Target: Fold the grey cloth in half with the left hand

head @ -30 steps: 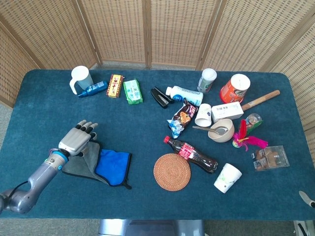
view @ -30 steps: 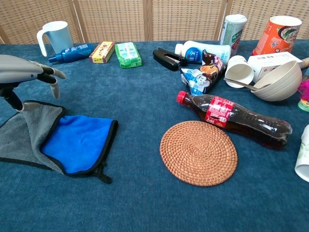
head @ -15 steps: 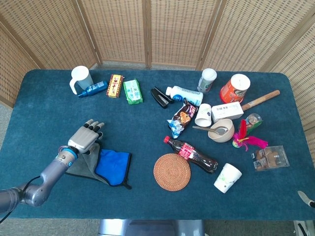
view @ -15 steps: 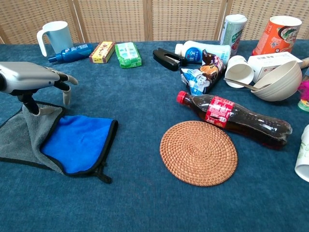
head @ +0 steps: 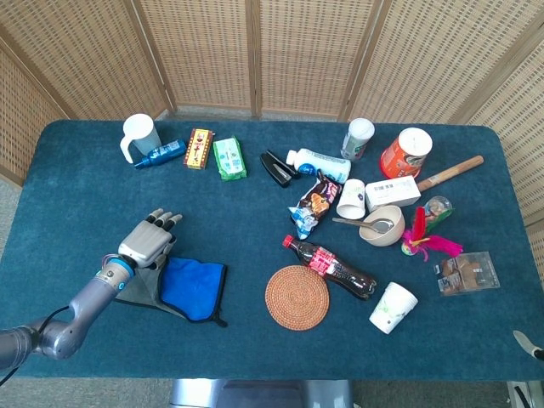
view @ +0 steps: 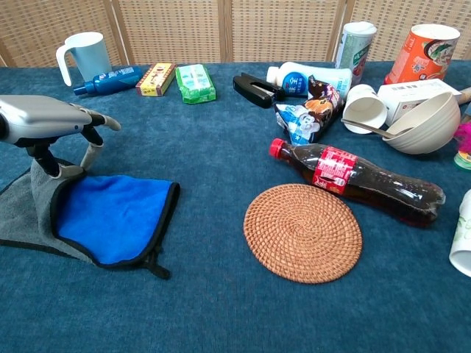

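Dark blue carpeted counter [head: 255, 212]: left robot hand [view: 45, 121] pinching the soft grey cloth [view: 29, 209], its edge has shifted back, baring more of the blue cloth [view: 118, 213], fold roughly halfway.

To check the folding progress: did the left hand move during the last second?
Yes. The left hand moved right, toward the straw mat.

Cluttered blue-carpeted table [head: 255, 212]

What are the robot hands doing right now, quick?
Left robot hand: pinching the far edge of the grey cloth with blue inner side.
Right robot hand: only a fingertip in view.
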`<state>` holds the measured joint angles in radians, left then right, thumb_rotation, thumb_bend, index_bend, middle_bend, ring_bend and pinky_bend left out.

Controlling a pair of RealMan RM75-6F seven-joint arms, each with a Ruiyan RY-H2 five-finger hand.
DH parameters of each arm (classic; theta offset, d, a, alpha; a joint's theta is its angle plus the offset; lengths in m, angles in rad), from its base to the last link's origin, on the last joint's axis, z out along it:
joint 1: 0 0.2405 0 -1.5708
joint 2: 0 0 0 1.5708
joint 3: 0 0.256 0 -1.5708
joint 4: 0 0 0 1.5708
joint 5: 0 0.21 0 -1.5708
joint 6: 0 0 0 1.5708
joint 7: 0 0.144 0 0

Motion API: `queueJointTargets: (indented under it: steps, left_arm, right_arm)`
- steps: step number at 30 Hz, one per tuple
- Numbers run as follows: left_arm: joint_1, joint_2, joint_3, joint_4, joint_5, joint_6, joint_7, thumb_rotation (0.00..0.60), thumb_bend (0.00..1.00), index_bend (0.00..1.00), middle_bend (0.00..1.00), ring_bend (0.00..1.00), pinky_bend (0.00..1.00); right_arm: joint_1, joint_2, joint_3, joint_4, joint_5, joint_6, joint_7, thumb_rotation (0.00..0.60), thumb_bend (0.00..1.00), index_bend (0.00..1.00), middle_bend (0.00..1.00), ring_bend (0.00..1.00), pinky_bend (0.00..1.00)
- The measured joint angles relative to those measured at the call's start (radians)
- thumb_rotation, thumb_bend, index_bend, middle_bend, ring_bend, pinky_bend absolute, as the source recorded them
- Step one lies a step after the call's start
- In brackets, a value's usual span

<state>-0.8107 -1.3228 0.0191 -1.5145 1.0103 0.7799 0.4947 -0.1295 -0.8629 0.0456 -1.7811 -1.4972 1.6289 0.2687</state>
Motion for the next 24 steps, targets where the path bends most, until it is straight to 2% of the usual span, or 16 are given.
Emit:
queueJointTargets:
  steps: [10,19,24]
  left_arm:
    - [0.019,0.054,0.022,-0.047,0.037,-0.005,-0.037,0.6,0.5,0.58,0.0,0.0,0.08]
    - [0.069,0.175,0.065,-0.134,0.129,0.001,-0.124,0.6,0.5,0.58,0.0,0.0,0.08]
    - [0.101,0.208,0.083,-0.16,0.188,0.024,-0.159,0.6,0.5,0.5,0.0,0.0,0.08]
  right_arm:
    - [-0.001,0.001,-0.001,0.0,-0.001,0.002,0.003,0.6,0.0,0.0,0.0,0.0,0.0]
    - [0.0,-0.002,-0.004,-0.004,-0.009,0.003,-0.013,0.6,0.0,0.0,0.0,0.0,0.0]
    - [0.001,-0.004,-0.006,-0.006,-0.013,0.003,-0.022,0.6,0.0,0.0,0.0,0.0,0.0]
